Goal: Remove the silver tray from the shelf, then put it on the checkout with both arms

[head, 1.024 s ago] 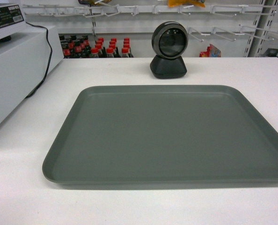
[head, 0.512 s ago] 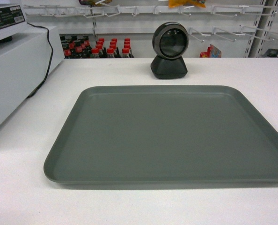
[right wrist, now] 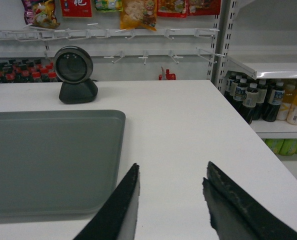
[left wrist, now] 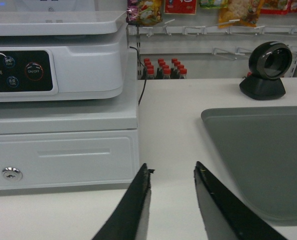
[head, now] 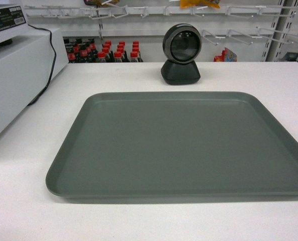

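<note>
Tray (head: pixel 181 143) lies flat on checkout (head: pixel 28 150), empty, long side across my head view; its right edge runs out of that frame. Scanner (head: pixel 181 52) stands on the top behind the tray's far rim, apart from it. Cash register (left wrist: pixel 58 95) sits at the top's left side, black cable (head: pixel 49 55) trailing down its flank.

Left gripper (left wrist: pixel 172 172): fingers spread, nothing between them, over bare top between register drawer and tray's left edge. No contact w/ tray that I can see.

Right gripper (right wrist: pixel 171 172): fingers spread wide, empty, over bare top just right of tray's near right corner. Not touching tray.

Neither gripper shows in head view.

Background: red-capped bottles (head: pixel 104 51) on a low shelf behind the top; peg hooks (head: pixel 154 10) w/ snack packs (right wrist: pixel 138 12) above. Right wrist view also shows a shelf (right wrist: pixel 268 65) w/ drink bottles (right wrist: pixel 268 100) beyond the top's right end.
</note>
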{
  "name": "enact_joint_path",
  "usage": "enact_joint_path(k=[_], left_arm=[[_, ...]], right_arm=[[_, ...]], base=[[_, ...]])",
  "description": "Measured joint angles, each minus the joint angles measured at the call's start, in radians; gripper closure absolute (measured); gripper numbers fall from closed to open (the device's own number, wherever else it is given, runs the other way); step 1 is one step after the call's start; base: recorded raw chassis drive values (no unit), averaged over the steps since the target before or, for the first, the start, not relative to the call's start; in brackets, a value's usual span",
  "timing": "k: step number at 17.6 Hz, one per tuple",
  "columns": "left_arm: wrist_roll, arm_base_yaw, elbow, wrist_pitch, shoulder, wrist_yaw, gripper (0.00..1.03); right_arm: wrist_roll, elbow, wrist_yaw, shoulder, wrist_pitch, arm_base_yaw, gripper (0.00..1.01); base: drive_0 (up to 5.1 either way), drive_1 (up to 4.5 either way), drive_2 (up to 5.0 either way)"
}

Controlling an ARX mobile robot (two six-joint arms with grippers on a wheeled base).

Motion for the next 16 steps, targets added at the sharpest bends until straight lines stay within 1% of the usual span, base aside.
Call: enact_joint_path(k=[2, 3, 5, 6, 7, 13, 14, 16], left_arm=[[0.000, 0.000, 0.000, 0.000, 0.000, 0.000, 0.48], [0.000, 0.000, 0.000, 0.000, 0.000, 0.000, 0.34], [0.000, 0.000, 0.000, 0.000, 0.000, 0.000, 0.11], [0.001, 0.000, 0.000, 0.000, 0.000, 0.000, 0.03], [0.001, 0.000, 0.000, 0.000, 0.000, 0.000, 0.06], [0.001, 0.000, 0.000, 0.000, 0.000, 0.000, 0.05], [0.001, 0.000, 0.000, 0.000, 0.000, 0.000, 0.05], [0.001, 0.000, 0.000, -0.002, 0.000, 0.000, 0.05]], right_arm=[[0.000, 0.000, 0.000, 0.000, 0.000, 0.000, 0.37], [0.000, 0.000, 0.000, 0.000, 0.000, 0.000, 0.23], [0.000, 0.000, 0.000, 0.000, 0.000, 0.000, 0.01], [0.000, 0.000, 0.000, 0.000, 0.000, 0.000, 0.04], [0.000, 0.000, 0.000, 0.000, 0.000, 0.000, 0.03], [0.000, 0.000, 0.000, 0.000, 0.000, 0.000, 0.03], [0.000, 0.000, 0.000, 0.000, 0.000, 0.000, 0.03], [0.000, 0.000, 0.000, 0.000, -0.002, 0.000, 0.03]], base=[[0.0, 0.00, 0.0], [0.0, 0.00, 0.0], [0.0, 0.00, 0.0], [0.0, 0.00, 0.0], [0.0, 0.00, 0.0], [0.0, 0.00, 0.0], [0.0, -1.08, 1.0], [0.0, -4.10, 4.1]])
